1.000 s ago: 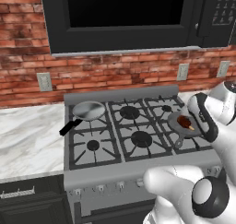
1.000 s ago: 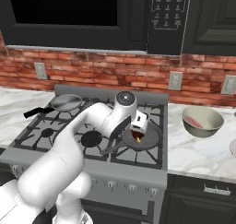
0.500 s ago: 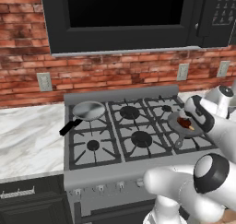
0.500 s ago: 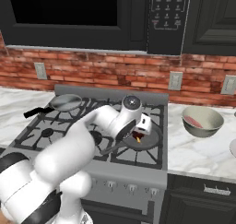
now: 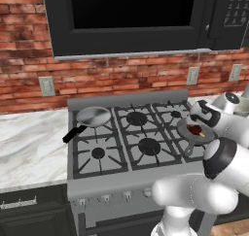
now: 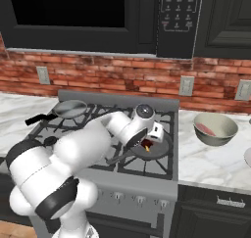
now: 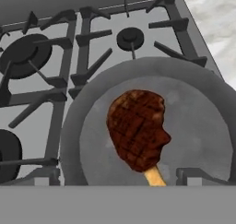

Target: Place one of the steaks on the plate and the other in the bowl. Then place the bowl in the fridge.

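The steak (image 7: pixel 138 130) lies flat in the frying pan (image 7: pixel 203 108) on the stove; another rests in the bowl (image 6: pixel 215 129) on the worktop. The fingers stand open above it. Likely soft, slick; pinch its edges.

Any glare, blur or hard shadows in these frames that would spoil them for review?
Left base view: flat even light, no glare, sharp. Right base view: soft shade under the white arm over the grey frying pan; cream-beige bowl evenly lit. Hand view: browned grill-marked steak slightly soft and coarse, with no cast shadow.
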